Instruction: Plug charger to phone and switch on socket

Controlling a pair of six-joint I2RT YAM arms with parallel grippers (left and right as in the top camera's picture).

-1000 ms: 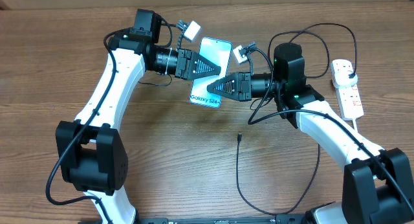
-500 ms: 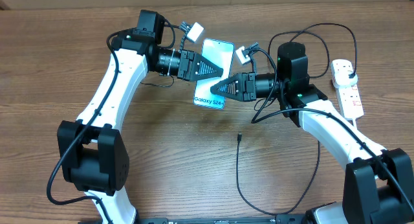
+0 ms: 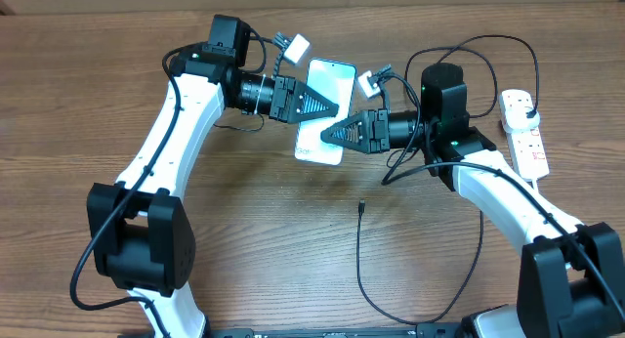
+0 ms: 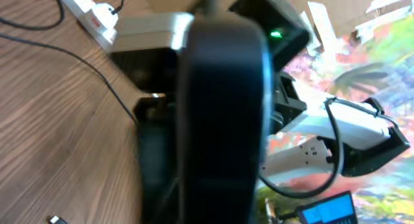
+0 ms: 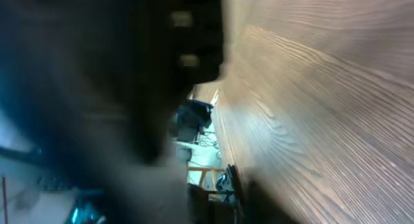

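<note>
The phone (image 3: 323, 113) hangs tilted above the table at the back centre, its pale screen facing up. My left gripper (image 3: 330, 106) grips it from the left and my right gripper (image 3: 328, 135) is opening at its right side. In the left wrist view the phone is a dark blurred slab (image 4: 220, 120). The charger's thin black cable (image 3: 358, 265) lies loose, its connector tip (image 3: 361, 207) on the table below the phone. Its white plug (image 3: 528, 106) sits in the white socket strip (image 3: 527, 143) at the far right.
The charger cable loops along the front edge (image 3: 420, 322) and up past my right arm. The socket strip also shows in the left wrist view (image 4: 84, 10), with the cable (image 4: 97, 72) beside it. The right wrist view shows blurred wood grain (image 5: 323, 107).
Both grippers and the phone have shifted slightly to the right. Its printed text no longer reads clearly. The cable and socket have not moved.
</note>
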